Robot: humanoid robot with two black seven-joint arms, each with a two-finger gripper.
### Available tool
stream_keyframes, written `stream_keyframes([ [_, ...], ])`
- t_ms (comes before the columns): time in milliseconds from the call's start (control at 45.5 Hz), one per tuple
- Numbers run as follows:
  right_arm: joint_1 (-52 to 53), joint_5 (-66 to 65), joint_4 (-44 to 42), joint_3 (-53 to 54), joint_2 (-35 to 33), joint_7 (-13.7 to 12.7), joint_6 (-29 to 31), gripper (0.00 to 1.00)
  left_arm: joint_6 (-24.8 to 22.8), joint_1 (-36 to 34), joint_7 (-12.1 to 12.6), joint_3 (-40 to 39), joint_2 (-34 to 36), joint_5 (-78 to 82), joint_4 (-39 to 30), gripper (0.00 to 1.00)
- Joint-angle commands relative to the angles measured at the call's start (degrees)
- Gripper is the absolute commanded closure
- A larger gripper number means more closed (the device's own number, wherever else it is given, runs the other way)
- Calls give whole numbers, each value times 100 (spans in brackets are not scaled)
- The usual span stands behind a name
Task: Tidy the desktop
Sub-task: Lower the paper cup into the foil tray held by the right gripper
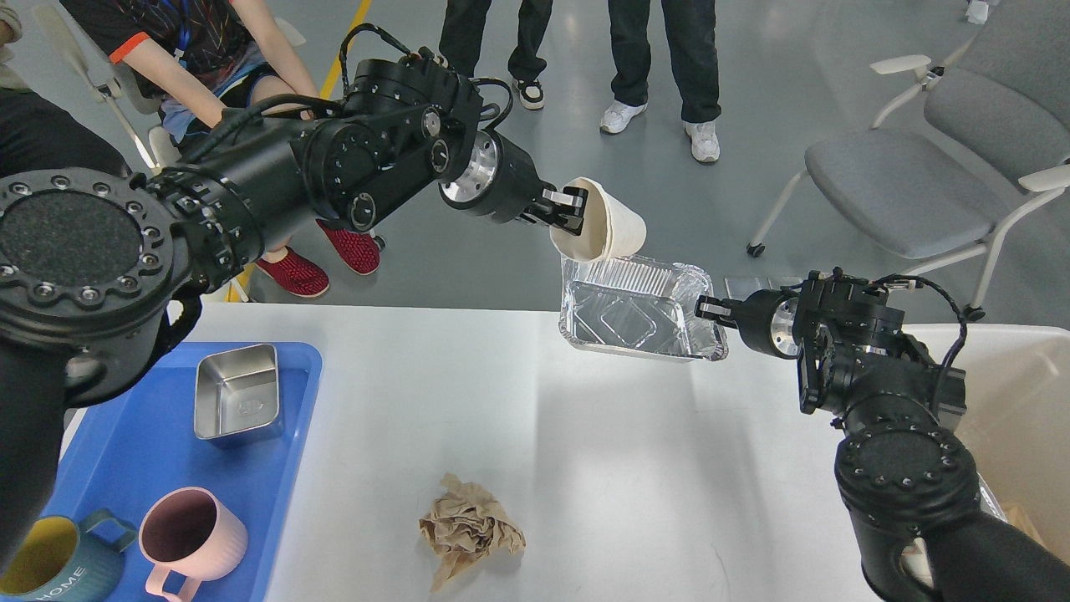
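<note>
The white desktop (602,468) fills the lower middle of the head view. My left gripper (567,209) is shut on the rim of a white paper cup (610,230), held tilted in the air just above the far left corner of a foil tray (635,309). My right gripper (706,311) is shut on the right rim of that foil tray and holds it tilted over the desktop's far edge. A crumpled brown paper ball (470,528) lies on the desktop near the front.
A blue plastic tray (150,443) at the left holds a steel box (238,401), a pink mug (191,535) and a dark mug with a yellow inside (42,560). An off-white bin (1020,401) stands at the right. People and a grey chair (936,167) are beyond the table.
</note>
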Motion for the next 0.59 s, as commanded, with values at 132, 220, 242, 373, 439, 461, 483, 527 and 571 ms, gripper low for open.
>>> stream_keyframes([
  [132,0,4,1,0,-1,2,0,100,513,476,24,-18,-312,-60,257,96],
  [220,0,13,1,0,-1,-7,0,100,750,696,42,-27,-435,-69,318,96],
  [242,0,13,1,0,-1,-7,0,100,812,757,51,-27,-461,-69,336,95],
  [373,9,13,-8,0,-1,-7,0,100,979,995,68,-45,-549,-209,371,95],
  [439,9,22,-8,0,-1,2,0,100,1050,1083,68,-53,-585,-227,380,95],
  [461,9,22,-8,0,-1,2,0,100,1085,1092,68,-53,-585,-227,380,95],
  [483,9,22,-8,0,-1,2,0,100,1128,1101,68,-53,-585,-227,380,95],
  [527,9,22,-8,0,-1,2,0,100,1190,1110,68,-45,-585,-236,389,95],
  [571,9,22,-8,0,-1,2,0,100,1199,1110,68,-53,-585,-227,389,95],
])
